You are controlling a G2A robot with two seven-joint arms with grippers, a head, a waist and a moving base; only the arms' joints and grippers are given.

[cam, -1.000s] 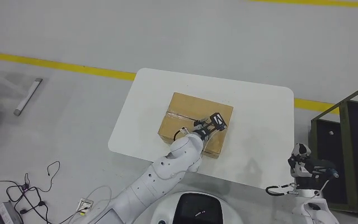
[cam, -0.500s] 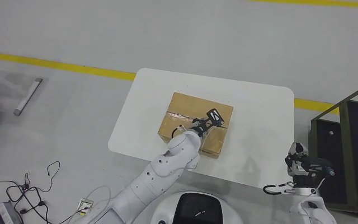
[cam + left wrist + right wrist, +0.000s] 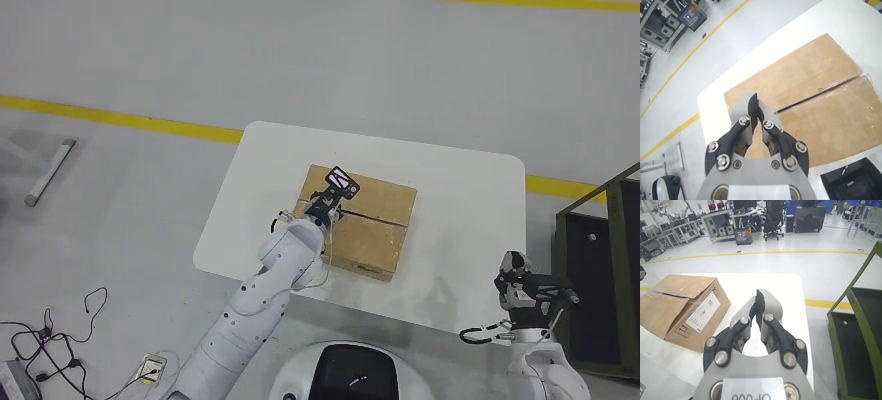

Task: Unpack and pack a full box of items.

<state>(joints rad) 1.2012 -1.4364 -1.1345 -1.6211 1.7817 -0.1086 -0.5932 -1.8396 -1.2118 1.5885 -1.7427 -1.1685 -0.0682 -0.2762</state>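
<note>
A brown cardboard box (image 3: 372,228) sits in the middle of the white table (image 3: 470,200). Its top flaps are down, and a thin dark gap runs along the seam between them where the shiny clear tape is split. My left gripper (image 3: 330,198) is shut and hovers over the box's left end near the seam; the left wrist view has its closed tips (image 3: 755,98) above the flap of the box (image 3: 810,91). My right gripper (image 3: 525,285) is shut with nothing in it, off the table's front right corner. Its wrist view has the tips (image 3: 758,298) over the tabletop, right of the box (image 3: 677,306).
A green cart (image 3: 600,260) with dark shelves stands right of the table, close to my right gripper; it is the green cart (image 3: 857,332) in the right wrist view. Bare tabletop surrounds the box on all sides. Yellow floor lines run behind the table.
My left gripper has travelled from about the middle of the box's seam to its left end. The right gripper has drifted a little to the left.
</note>
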